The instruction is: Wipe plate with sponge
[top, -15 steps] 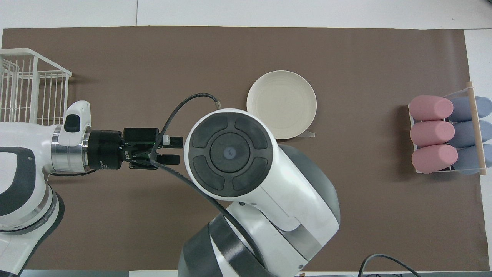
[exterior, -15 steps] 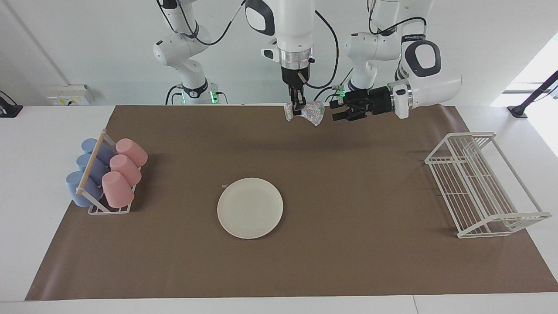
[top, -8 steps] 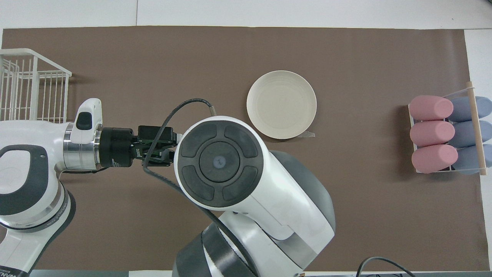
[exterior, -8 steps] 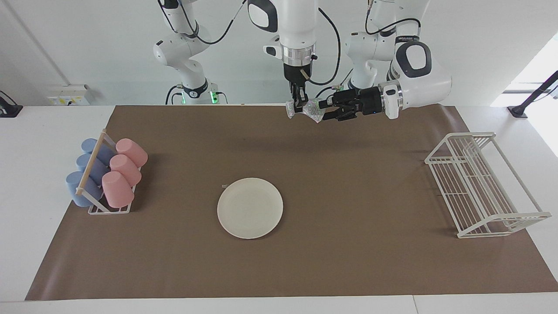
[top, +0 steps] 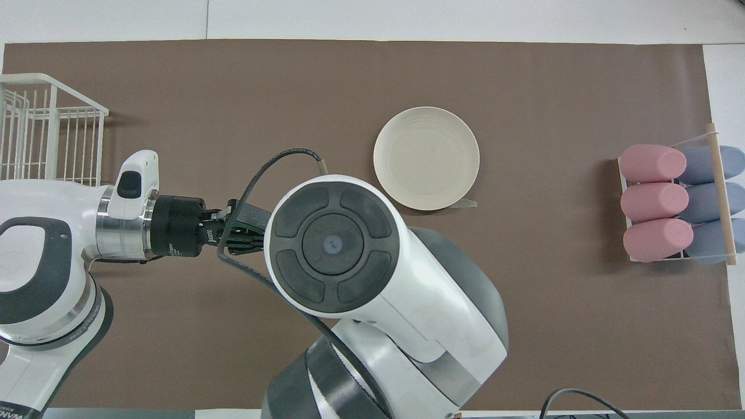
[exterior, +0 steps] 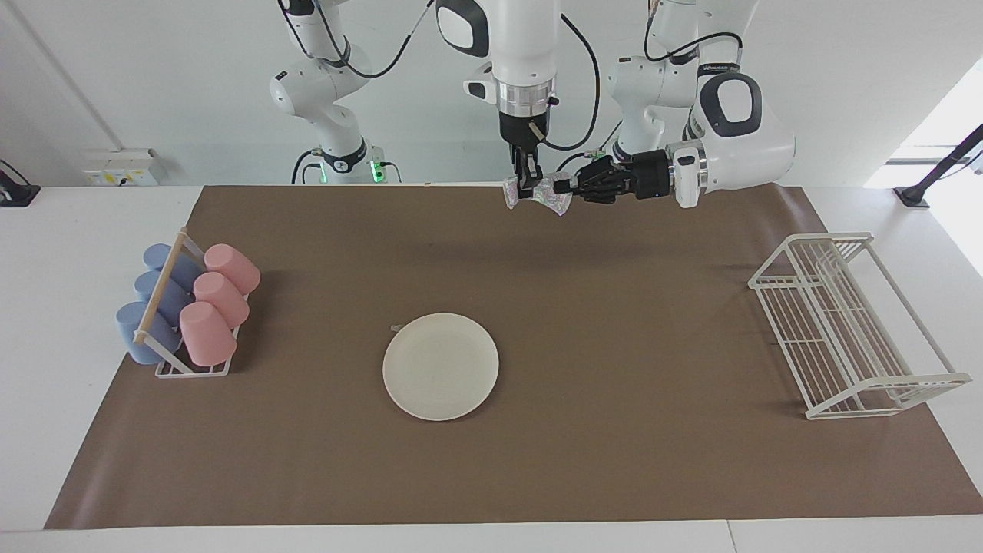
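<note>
The right gripper (exterior: 527,183) held the sponge (exterior: 541,196) pinched in the air; the left gripper (exterior: 567,187) closed on its other end. Both pulling could tear or drop it, well above the plate (exterior: 441,365)

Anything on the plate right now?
Nothing lies on the plate; both views show its whole face bare on the brown mat. The sponge is up in the air, gripped in the right claw, with the left claw at its side.
</note>
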Controlling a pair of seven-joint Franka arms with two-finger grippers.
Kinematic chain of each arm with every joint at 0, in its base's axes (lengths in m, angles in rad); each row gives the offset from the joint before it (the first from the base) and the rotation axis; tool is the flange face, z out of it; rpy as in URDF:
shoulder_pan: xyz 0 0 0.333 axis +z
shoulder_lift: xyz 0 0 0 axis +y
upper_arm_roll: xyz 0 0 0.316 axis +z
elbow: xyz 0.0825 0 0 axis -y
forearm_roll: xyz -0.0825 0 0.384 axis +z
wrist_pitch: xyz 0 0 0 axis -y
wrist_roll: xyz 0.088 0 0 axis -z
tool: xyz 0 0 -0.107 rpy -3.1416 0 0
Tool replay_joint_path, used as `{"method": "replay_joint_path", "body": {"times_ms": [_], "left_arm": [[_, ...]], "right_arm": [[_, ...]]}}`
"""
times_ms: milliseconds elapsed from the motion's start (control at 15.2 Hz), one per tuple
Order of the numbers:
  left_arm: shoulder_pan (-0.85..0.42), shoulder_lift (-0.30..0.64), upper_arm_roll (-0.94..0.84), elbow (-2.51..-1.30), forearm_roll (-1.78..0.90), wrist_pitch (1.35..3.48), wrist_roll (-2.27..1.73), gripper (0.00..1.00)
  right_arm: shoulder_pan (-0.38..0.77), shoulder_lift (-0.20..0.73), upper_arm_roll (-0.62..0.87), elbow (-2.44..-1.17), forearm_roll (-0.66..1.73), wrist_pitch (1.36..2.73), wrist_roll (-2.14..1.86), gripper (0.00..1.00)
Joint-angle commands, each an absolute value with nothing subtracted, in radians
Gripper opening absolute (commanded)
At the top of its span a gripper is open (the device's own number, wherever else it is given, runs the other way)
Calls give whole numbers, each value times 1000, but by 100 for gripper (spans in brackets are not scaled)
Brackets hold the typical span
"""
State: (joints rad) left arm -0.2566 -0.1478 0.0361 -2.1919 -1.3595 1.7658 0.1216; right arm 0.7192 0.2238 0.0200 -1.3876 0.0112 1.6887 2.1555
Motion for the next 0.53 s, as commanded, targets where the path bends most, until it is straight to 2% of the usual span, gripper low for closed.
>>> {"method": "replay_joint_path", "body": {"times_ms": [0, 66, 132, 198, 461], "left_arm": [[-261, -146, 51, -2184, -1358, 1738, 104, 0], [-261, -146, 51, -2184, -1344, 1736, 104, 0], [-261, -146, 51, -2184, -1333, 1735, 103, 0], [-259, -149, 52, -2186, -1332, 1735, 103, 0], [-235, -149, 52, -2186, -1287, 1720, 89, 0]], "right_arm": [[718, 221, 20, -1368, -12, 1669, 2166, 0], [715, 209, 20, -1379, -12, 1672, 2151, 5], [712, 192, 20, -1393, -12, 1671, 2117, 62], [709, 183, 18, -1413, -12, 1680, 2097, 100], [669, 144, 11, -1436, -5, 1669, 2015, 100]]}}
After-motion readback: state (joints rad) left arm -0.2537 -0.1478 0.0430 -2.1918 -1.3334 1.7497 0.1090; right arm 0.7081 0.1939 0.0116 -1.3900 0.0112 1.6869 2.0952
